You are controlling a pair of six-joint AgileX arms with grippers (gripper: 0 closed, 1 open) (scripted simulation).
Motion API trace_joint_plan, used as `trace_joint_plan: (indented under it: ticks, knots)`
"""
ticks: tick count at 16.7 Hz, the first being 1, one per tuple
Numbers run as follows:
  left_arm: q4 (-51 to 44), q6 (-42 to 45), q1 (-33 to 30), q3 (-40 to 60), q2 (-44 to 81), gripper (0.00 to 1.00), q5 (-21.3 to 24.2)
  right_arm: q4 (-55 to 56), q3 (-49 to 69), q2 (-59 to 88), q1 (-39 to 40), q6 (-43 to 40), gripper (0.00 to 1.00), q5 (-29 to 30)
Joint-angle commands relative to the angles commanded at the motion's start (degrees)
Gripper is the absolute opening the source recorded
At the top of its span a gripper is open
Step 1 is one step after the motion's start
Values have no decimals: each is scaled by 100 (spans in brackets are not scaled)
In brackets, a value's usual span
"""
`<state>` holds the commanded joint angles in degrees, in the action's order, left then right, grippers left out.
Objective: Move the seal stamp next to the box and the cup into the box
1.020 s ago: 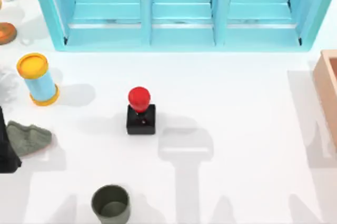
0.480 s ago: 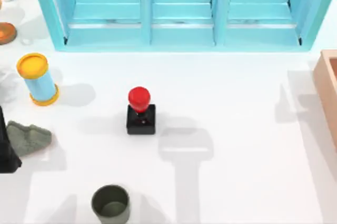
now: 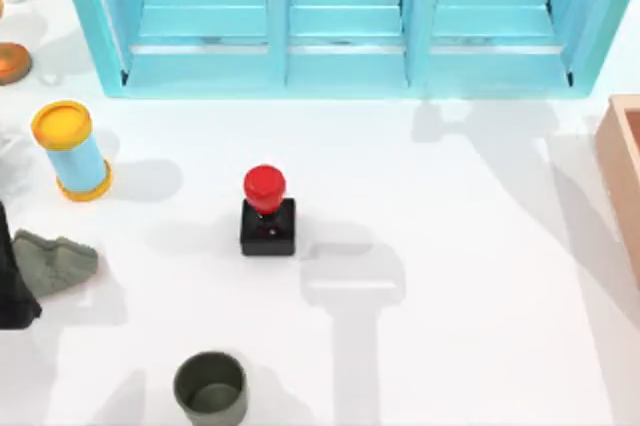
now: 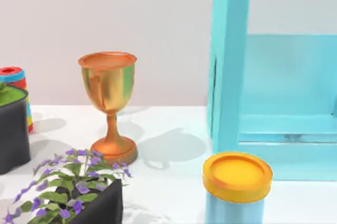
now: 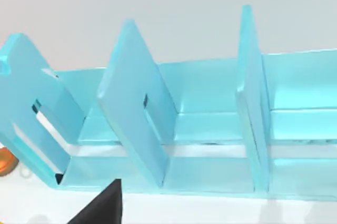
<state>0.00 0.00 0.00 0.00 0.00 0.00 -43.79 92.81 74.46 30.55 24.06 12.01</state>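
Note:
The seal stamp (image 3: 267, 212), a black square base under a red knob, stands upright at the middle of the table. The dark olive cup (image 3: 211, 387) stands upright near the front edge, left of centre. A corner of the tan box (image 3: 622, 171) shows at the right edge, far from both. No gripper touches the stamp or the cup. In the right wrist view, a black piece of my right gripper (image 5: 101, 207) juts in at the lower edge, facing the turquoise shelf (image 5: 210, 124).
The turquoise shelf cabinet (image 3: 340, 16) spans the back. At the left stand a light-blue cylinder with a yellow lid (image 3: 72, 149), a copper goblet (image 4: 109, 103), a black pot of purple flowers (image 4: 79, 197), and a grey-green clump beside a black shape (image 3: 14, 286).
The arm shadow on the right side of the table has slid back toward the shelf. Stamp, cup and box have not moved.

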Motion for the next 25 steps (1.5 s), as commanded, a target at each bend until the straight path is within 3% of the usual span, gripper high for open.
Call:
trace_joint_plan:
  ticks: [6,13,19,25]
  knots:
    - [0,0,0,0,0,100,0,-1800,3123,2957,945,919,100,129]
    - [0,0,0,0,0,100,0,-3619,5679,5822,1558,1891,100,11]
    - [0,0,0,0,0,100,0,-4671,6945,7437,1833,2414,100,-196]
    - [0,0,0,0,0,100,0,-5061,7349,8004,1872,2607,100,-266]
